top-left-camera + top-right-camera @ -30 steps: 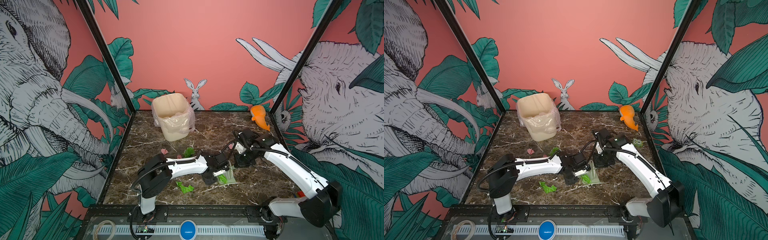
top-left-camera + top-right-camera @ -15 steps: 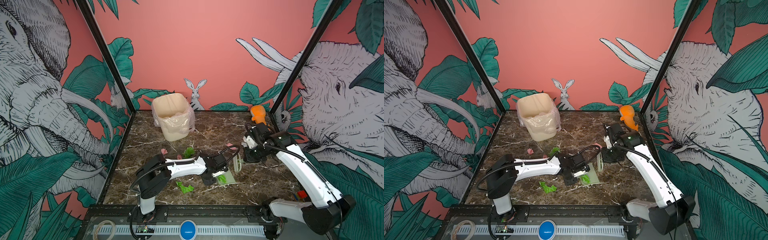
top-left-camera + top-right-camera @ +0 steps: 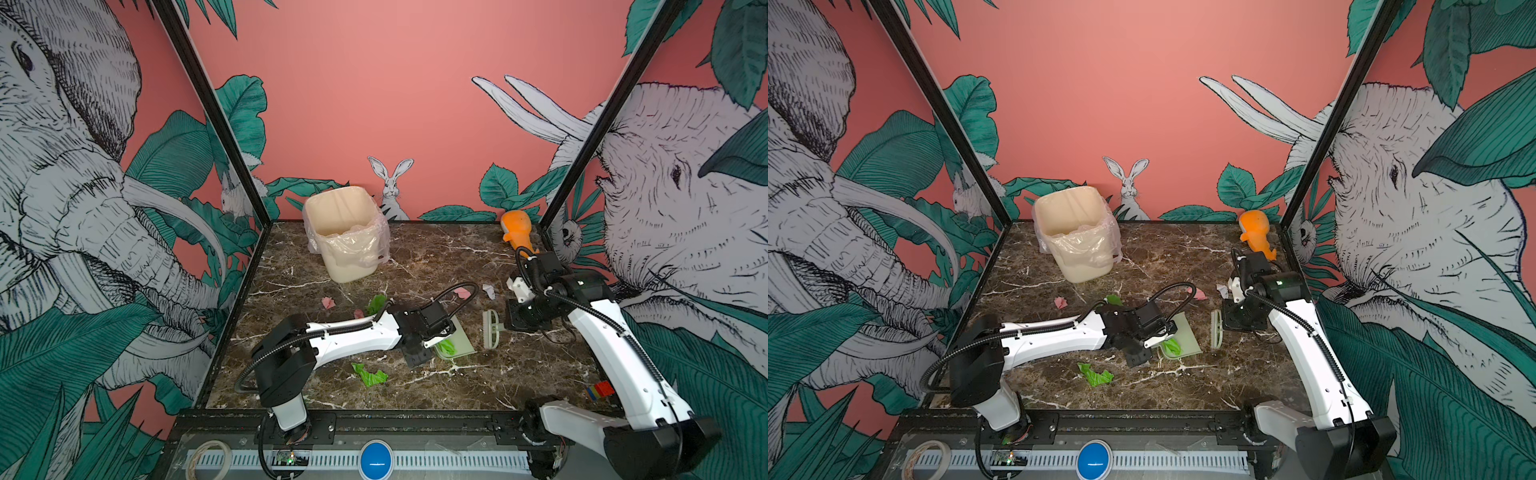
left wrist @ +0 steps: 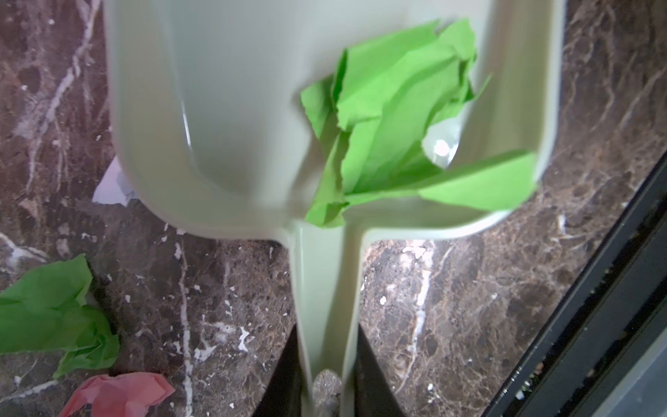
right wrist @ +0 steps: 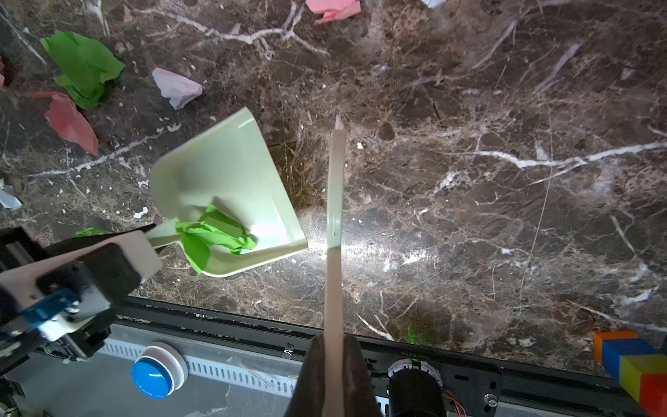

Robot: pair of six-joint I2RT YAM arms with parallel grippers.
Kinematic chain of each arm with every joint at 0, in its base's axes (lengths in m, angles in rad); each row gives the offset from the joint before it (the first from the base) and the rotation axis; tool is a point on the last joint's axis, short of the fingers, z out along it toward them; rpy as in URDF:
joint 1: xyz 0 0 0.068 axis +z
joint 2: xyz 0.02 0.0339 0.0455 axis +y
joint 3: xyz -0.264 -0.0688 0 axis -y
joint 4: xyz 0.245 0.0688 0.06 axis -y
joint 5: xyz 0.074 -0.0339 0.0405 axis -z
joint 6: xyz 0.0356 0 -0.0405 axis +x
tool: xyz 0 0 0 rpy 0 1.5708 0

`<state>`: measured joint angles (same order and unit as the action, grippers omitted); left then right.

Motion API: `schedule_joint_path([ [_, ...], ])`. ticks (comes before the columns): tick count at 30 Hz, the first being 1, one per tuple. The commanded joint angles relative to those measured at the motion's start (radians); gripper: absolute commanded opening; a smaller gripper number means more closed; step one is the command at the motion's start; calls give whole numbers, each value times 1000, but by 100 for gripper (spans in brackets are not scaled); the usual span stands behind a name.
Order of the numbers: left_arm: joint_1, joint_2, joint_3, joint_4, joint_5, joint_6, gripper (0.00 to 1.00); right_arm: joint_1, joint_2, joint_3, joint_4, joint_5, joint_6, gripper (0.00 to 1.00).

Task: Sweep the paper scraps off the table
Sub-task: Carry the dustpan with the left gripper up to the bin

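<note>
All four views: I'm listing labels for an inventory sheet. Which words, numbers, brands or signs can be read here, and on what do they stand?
No text can be read.
On the black front rail: a row of small pale characters, too blurred to read.
On the blue button: no mark shows.
On the dustpan, the brush and the coloured blocks: no print shows.

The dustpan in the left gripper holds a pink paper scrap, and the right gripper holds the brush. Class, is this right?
No. The scrap in the dustpan is bright green, not pink; the left wrist view shows it. The rest stands.
</note>
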<state>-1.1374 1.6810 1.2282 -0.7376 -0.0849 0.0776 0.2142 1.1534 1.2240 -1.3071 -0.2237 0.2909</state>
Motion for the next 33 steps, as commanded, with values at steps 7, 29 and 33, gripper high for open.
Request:
schedule_joint_path([
  [7,98,-144,59,-117,-20,-53,19,-18,-38,-34,37,-61,-11,0],
  [29,388,-262,437,-568,-141,-103,20,-27,-14,-14,72,-112,-24,0],
  [33,429,-262,508,-612,-159,-101,21,-28,0,-4,72,-118,-31,0],
])
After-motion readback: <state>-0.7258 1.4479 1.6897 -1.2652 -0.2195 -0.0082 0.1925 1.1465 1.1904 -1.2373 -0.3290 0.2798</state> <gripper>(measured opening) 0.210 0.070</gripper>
